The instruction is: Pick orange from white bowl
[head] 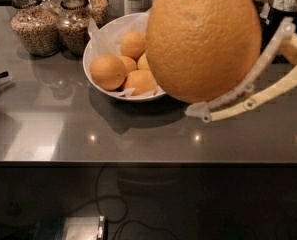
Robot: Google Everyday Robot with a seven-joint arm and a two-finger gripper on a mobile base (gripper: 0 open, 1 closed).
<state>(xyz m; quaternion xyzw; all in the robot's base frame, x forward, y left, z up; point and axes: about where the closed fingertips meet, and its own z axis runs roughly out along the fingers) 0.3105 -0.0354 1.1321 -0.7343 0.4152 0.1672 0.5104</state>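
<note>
The claw [225, 54] is close up on the right. Its yellow fingers [268, 93] pinch the big orange [203, 39] and hold it up in the air, out of the white bowl [138, 97]. Behind, the bowl sits on the grey counter [138, 134] with more oranges [108, 71] inside. Jars [35, 26] stand far left.

cam: single, high, tilted down over counter [38, 129] | tool [227, 51]: upper right, close to lens, clasping orange [198, 34]
</note>
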